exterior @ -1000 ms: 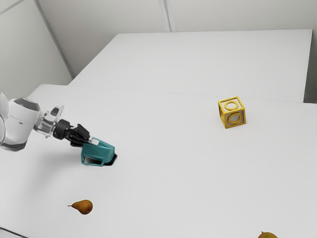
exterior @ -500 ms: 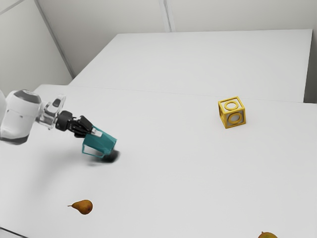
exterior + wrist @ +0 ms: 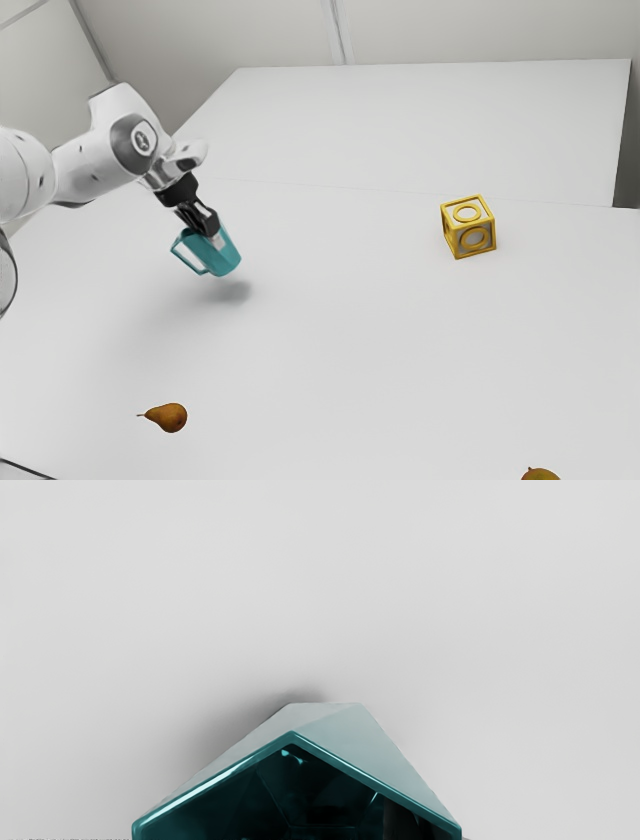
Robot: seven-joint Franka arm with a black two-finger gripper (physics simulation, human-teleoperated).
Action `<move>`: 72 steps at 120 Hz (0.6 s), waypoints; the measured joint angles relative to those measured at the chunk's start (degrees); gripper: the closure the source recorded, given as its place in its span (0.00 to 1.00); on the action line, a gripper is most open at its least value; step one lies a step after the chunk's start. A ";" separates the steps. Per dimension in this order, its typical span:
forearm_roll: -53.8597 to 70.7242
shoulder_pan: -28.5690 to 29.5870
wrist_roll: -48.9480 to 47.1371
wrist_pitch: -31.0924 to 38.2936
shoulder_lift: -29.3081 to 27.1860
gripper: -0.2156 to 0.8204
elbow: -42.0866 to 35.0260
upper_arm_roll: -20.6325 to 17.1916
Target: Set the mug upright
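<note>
Mug, hidden parts: the wrist view's edge cuts off much of the mug [image 3: 223,257]; its inside is dark and hard to read.
Finger: a dark shape inside the rim [image 3: 291,734], probably a finger [image 3: 397,820], partly covered by the wall.
Arm: cut off at the exterior view's left edge.
Second fruit: cropped by the exterior view's lower edge, nearer the camera than the block [image 3: 469,227].
Mug, look: teal, glossy, faceted, with an angular rim and a squared handle [image 3: 187,261].
Mug, pose: tilted, open end toward the gripper [image 3: 212,237], base slanting down toward the exterior view's right.
Mug, place: off the table [image 3: 380,330], over its shadow [image 3: 232,292], well apart from the block on the exterior view's left.
Jaws: pinching the mug's wall at the rim.
Pear [image 3: 172,417]: nearer the camera than the block, toward the exterior view's left.
</note>
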 joint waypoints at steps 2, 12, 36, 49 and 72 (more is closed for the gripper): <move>0.98 -0.29 -0.80 0.50 0.19 0.95 0.03 -0.02; 5.87 -2.20 -4.89 2.46 0.80 0.95 0.31 -0.20; 15.23 -7.99 -14.95 4.90 4.47 0.95 2.55 -0.27; 17.15 -8.64 -19.63 6.29 5.51 0.95 2.31 -0.32; 17.95 -9.00 -26.43 7.86 4.44 0.95 0.24 -0.39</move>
